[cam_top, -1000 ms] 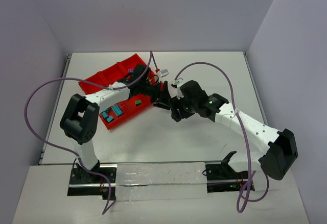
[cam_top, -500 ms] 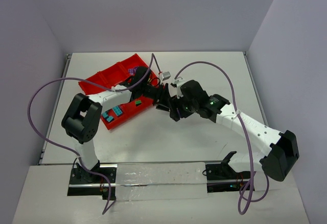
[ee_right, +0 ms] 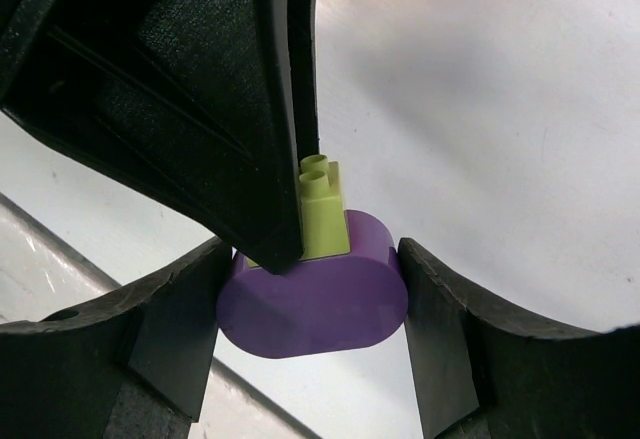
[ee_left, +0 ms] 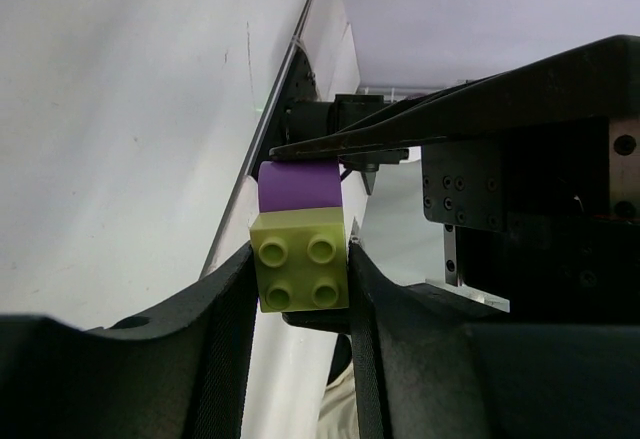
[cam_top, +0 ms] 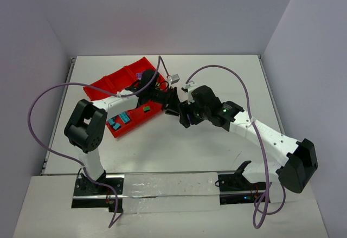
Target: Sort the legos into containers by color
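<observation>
Two arms meet mid-worktop point(cam_top: 217, 75), just right of the red tray point(cam_top: 103, 84); bare white surface lies near and right, with pale walls left, far and right.
Left wrist: left pincer point(ee_left: 300, 277) closed on yellow-green brick point(ee_left: 300, 272), fingers touching both sides.
Right wrist: right pincer point(ee_right: 312, 304) clamps purple brick point(ee_right: 330, 309), joined to the yellow-green one.
</observation>
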Controlling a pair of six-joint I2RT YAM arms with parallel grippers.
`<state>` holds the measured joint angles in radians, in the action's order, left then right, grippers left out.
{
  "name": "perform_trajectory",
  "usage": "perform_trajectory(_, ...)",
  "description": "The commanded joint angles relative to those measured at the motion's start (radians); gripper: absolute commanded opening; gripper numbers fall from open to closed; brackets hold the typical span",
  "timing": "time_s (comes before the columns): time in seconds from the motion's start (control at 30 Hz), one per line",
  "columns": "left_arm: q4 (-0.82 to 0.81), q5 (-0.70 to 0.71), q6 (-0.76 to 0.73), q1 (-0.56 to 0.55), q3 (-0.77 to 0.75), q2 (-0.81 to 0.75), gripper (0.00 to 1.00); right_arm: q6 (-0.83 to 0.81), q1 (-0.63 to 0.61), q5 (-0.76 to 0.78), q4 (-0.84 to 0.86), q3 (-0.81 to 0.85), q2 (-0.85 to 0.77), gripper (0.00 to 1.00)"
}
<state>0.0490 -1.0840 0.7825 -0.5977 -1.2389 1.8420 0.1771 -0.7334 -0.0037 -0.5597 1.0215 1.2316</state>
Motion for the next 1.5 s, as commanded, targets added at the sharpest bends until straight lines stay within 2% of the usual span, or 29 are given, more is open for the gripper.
perform_trajectory(0.0,-0.038,0.119,0.013,0.125,0.057,-0.076,0.00,0.019,-0.003,0.050,0.011,-0.010,-0.092,0.36)
perform_trajectory(0.1,-0.052,0.167,0.007,0.169,0.061,-0.102,0.00,0.025,-0.003,0.050,0.011,-0.017,-0.097,0.36)
perform_trajectory(0.33,0.084,0.327,-0.034,0.187,0.025,-0.136,0.00,0.028,-0.003,0.055,0.021,-0.012,-0.093,0.36)
perform_trajectory(0.4,0.158,0.413,-0.051,0.187,0.003,-0.146,0.00,0.030,-0.003,0.074,0.023,-0.011,-0.092,0.36)
perform_trajectory(0.47,0.235,0.623,-0.072,0.178,-0.040,-0.146,0.00,0.030,-0.003,0.098,0.025,-0.011,-0.092,0.36)
perform_trajectory(0.6,0.424,0.908,-0.117,0.157,-0.260,-0.061,0.00,0.038,-0.002,0.105,0.043,-0.016,-0.076,0.36)
perform_trajectory(0.77,0.504,1.047,-0.154,0.148,-0.427,0.053,0.00,0.047,-0.001,0.102,0.050,-0.007,-0.067,0.35)
perform_trajectory(0.87,0.549,1.080,-0.177,0.132,-0.495,0.117,0.13,0.048,-0.001,0.105,0.049,-0.006,-0.069,0.36)
perform_trajectory(0.93,0.548,1.112,-0.177,0.121,-0.504,0.126,0.25,0.048,-0.001,0.106,0.050,-0.008,-0.068,0.36)
perform_trajectory(0.97,0.542,1.113,-0.178,0.119,-0.501,0.128,0.33,0.048,-0.001,0.106,0.050,-0.008,-0.067,0.36)
perform_trajectory(1.07,0.527,1.110,-0.184,0.108,-0.497,0.136,0.73,0.051,-0.002,0.106,0.051,-0.007,-0.064,0.35)
perform_trajectory(1.1,0.532,1.111,-0.188,0.104,-0.510,0.141,0.80,0.050,-0.001,0.104,0.051,-0.005,-0.062,0.36)
perform_trajectory(1.2,0.550,1.127,-0.201,0.091,-0.537,0.143,0.86,0.050,-0.001,0.104,0.052,0.001,-0.056,0.36)
perform_trajectory(1.4,0.587,1.178,-0.219,0.079,-0.574,0.059,0.86,0.047,-0.001,0.089,0.061,0.020,-0.042,0.36)
perform_trajectory(1.47,0.609,1.234,-0.236,0.082,-0.583,-0.003,0.85,0.050,-0.003,0.074,0.075,0.031,-0.028,0.36)
